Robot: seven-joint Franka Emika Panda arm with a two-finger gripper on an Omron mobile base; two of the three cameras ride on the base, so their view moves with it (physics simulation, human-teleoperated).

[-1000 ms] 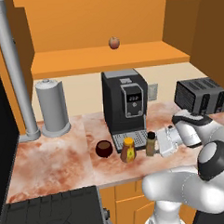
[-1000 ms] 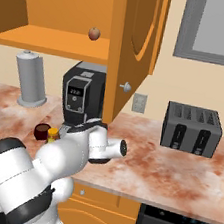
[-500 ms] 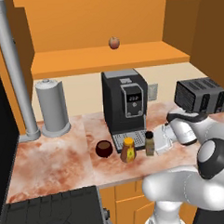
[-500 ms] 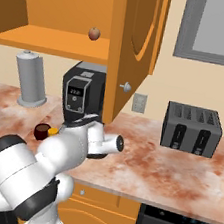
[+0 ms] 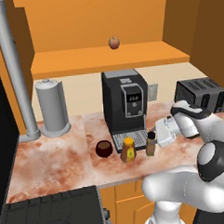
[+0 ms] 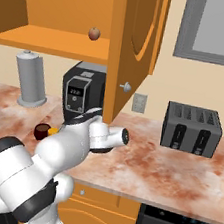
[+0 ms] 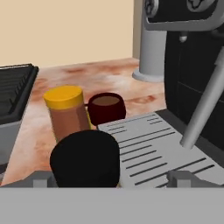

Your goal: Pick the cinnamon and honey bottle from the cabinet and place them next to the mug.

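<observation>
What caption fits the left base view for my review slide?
Open gripper beside the cinnamon, which stands with the honey bottle and mug on the counter.

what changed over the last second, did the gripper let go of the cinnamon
The open gripper has drawn back slightly, away from the cinnamon, which it has let go; the jar stands free on the counter. The honey bottle, the mug and the apple on the cabinet shelf stayed put.

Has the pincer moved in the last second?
Yes. The pincer has backed slightly right, away from the cinnamon, toward the toaster.
</observation>
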